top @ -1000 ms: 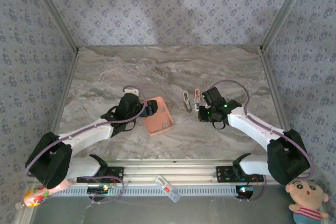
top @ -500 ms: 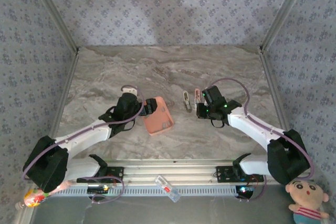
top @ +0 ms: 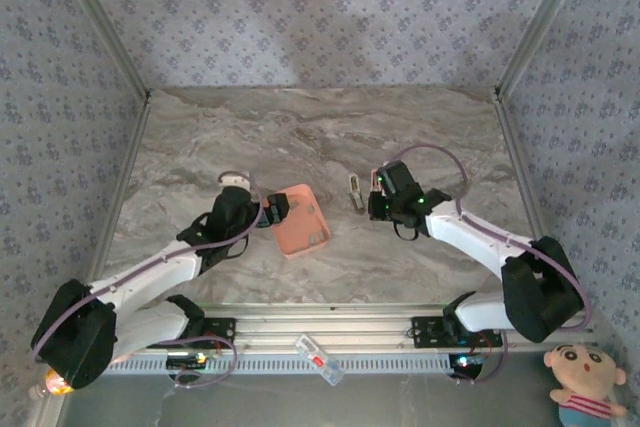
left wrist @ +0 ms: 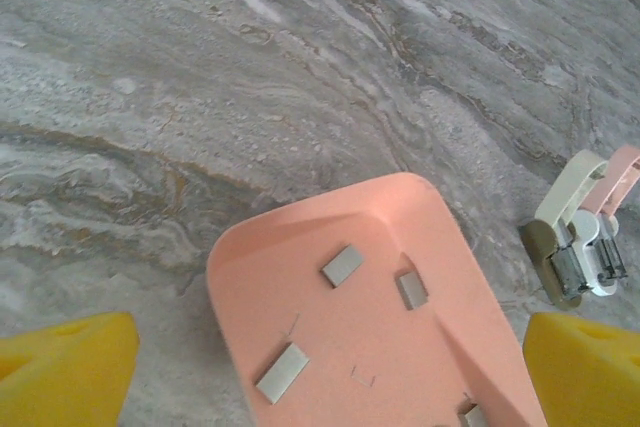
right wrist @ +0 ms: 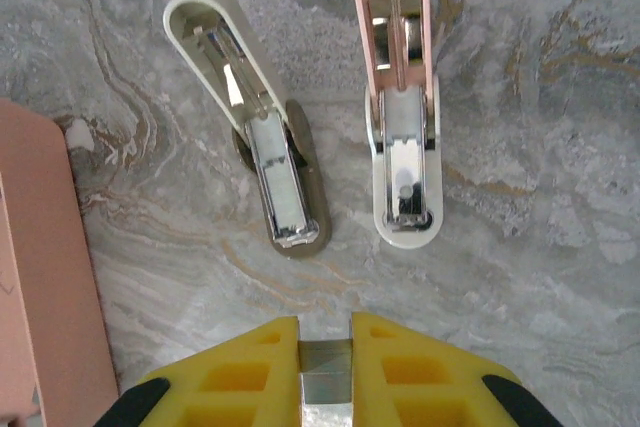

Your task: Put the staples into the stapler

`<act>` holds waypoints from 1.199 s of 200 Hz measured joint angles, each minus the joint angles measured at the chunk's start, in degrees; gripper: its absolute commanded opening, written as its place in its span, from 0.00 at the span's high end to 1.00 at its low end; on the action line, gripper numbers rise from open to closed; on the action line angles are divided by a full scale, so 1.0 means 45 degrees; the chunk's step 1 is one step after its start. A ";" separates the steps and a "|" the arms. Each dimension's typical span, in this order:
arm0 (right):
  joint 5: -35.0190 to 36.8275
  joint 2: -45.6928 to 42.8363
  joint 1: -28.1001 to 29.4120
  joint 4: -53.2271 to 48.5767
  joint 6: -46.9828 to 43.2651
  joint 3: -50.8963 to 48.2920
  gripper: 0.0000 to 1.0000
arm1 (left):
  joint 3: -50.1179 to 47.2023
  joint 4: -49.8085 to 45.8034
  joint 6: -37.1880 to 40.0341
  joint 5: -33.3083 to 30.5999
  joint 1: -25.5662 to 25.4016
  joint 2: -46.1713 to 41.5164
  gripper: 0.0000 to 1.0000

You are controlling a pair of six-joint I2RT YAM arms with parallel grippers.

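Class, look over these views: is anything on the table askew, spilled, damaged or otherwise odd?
Nothing is spilled or damaged. The cream stapler lies open and tilted, not parallel to the open pink stapler beside it. The staples lie at mixed angles in the pink tray.

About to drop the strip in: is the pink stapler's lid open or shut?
Open. The pink stapler has its lid swung right back, leaving the metal staple channel exposed.

Place: probably a lab test booth | cues: wallpapered panels (top: 320, 17), aluminium rail (top: 350, 332), marble-look table (top: 320, 127)
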 measured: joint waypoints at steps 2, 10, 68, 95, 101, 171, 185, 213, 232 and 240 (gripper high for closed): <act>0.0015 0.0005 0.0000 0.0015 0.0005 0.0000 0.84 | -0.0029 -0.0015 0.0000 -0.0005 0.0010 -0.0019 0.01; 0.0117 0.0053 0.0019 0.0151 0.0000 0.0000 0.84 | -0.0097 -0.0083 0.0000 -0.0044 0.0019 -0.0083 0.02; 0.0549 0.0549 0.0058 0.0996 -0.0019 0.0005 0.84 | -0.0131 -0.0117 0.0000 -0.0049 0.0272 -0.0117 0.02; 0.0583 0.1044 0.0078 0.1180 -0.0117 0.0117 0.84 | -0.0131 -0.0112 0.0000 -0.0044 0.0272 -0.0087 0.02; 0.0583 0.1151 0.0078 0.1200 -0.0146 0.0151 0.84 | -0.0131 -0.0107 0.0000 -0.0049 0.0272 -0.0053 0.01; 0.0588 0.2463 0.0078 0.1472 -0.0539 0.1049 0.84 | -0.0126 -0.0024 0.0010 -0.0039 0.0495 0.0690 0.02; 0.0602 0.2764 0.0063 0.1457 -0.0583 0.1321 0.85 | -0.0102 -0.0034 0.0015 -0.0039 0.0534 0.0908 0.02; 0.0801 0.3011 -0.0019 0.1355 -0.0578 0.1452 0.85 | 0.0068 -0.0029 0.0053 -0.0034 0.0675 0.1307 0.02; 0.1035 0.3011 -0.0180 0.1258 -0.0578 0.1452 0.85 | 0.0243 0.0015 0.0058 -0.0024 0.0748 0.1530 0.02; 0.1069 0.3011 -0.0267 0.1229 -0.0583 0.1452 0.85 | 0.0325 0.0039 0.0058 0.0015 0.0772 0.1613 0.02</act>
